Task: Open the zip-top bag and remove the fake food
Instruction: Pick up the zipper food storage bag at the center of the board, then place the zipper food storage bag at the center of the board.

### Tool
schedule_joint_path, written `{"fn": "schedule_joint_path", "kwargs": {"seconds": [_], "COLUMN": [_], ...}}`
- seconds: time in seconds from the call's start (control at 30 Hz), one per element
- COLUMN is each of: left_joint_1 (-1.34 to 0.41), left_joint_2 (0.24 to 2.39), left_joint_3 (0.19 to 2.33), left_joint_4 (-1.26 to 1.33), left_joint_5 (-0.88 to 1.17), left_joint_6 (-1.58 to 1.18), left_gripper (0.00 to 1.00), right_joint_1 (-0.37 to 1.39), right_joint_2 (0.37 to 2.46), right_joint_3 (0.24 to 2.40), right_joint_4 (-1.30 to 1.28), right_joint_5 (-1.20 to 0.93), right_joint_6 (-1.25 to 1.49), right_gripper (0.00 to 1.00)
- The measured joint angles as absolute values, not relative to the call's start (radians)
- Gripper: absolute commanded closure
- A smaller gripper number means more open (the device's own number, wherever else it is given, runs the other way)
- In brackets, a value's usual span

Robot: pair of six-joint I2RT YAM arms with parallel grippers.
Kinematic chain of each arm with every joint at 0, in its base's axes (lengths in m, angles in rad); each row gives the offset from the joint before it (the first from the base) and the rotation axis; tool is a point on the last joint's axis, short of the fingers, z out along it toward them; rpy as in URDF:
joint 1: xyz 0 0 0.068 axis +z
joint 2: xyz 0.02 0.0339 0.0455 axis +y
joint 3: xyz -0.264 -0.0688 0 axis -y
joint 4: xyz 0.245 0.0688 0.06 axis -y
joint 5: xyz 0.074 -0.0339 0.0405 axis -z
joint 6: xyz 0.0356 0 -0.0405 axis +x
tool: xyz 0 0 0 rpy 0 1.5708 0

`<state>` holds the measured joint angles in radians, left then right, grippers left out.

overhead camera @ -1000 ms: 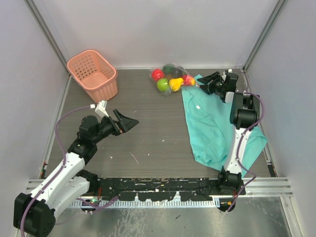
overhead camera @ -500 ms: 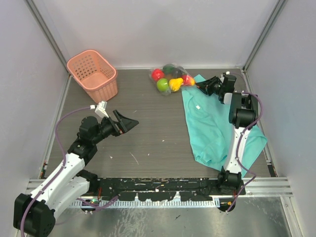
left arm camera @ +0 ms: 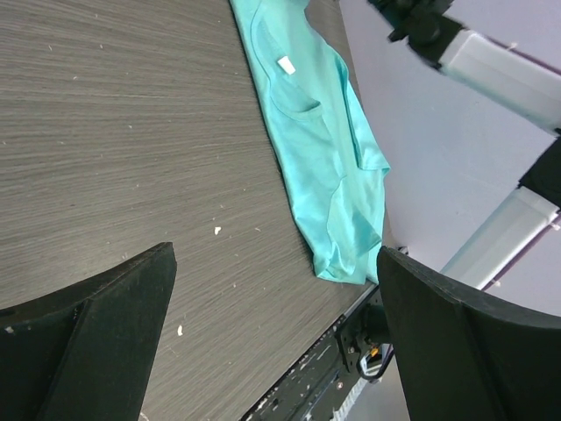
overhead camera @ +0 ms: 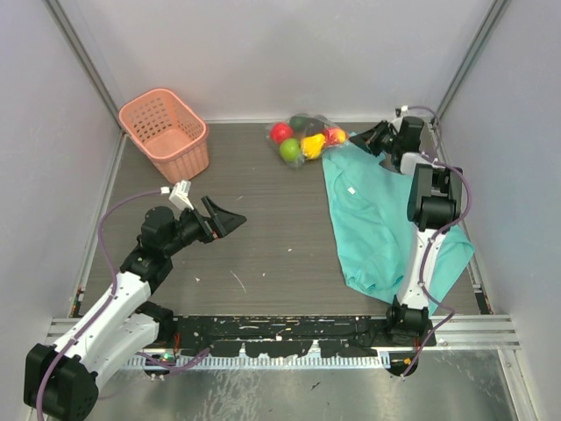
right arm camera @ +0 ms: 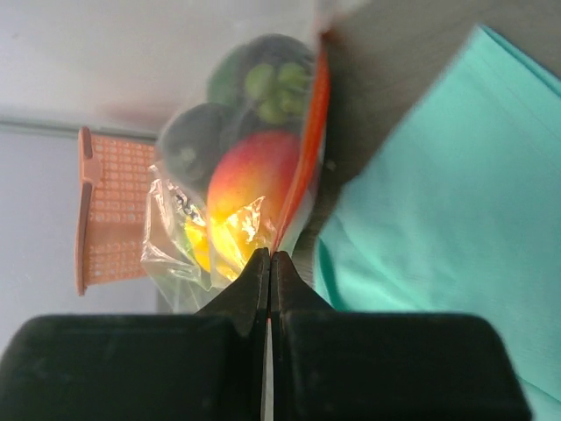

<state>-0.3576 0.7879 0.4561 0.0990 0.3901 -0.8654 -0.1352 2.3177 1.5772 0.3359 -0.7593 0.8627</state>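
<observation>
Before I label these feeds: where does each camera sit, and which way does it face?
Top external: above and behind both arms, looking down on the table; both show.
Left wrist: on the left wrist, facing across to the teal cloth; open left end effector frames it.
Right wrist: looks along the right end effector, shut on the zip-top bag of fake food.
Shared: top and left wrist both show that cloth.
</observation>
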Motion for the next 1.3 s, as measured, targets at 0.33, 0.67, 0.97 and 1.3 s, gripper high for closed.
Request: {"fn": "schedule_joint_path", "kwargs": {"seconds": [0.33, 0.67, 0.97, 1.3], "left_joint_1": [-0.358, -0.358, -0.358, -0.358], "left_joint_2": [0.775, 0.691, 0.69, 0.782], "left_joint_3": [0.51, 0.509, 0.485, 0.511], "left_joint_4": [0.046, -0.009, -0.056, -0.17], "left_joint_5": [0.39, 0.378, 0.34, 0.233], "left_joint_6": [-0.822, -0.797, -0.769, -0.742], "left_gripper": [0.02, 0.02, 0.01, 0.12], "right_joint_1": [0.025, 0.406, 0.553, 0.303], "right_joint_2": [1.994, 1.673, 1.611, 1.446], "right_joint_3": [1.8, 1.635, 1.264, 1.161], "right_joint_4": [-0.043, -0.357, -0.567, -0.299], "right_joint_5": [-0.738, -0.678, -0.871, -1.174], "right_joint_6": [0.328, -0.249, -0.482, -0.279], "right_gripper": [0.99, 0.86, 0.33, 0.28]}}
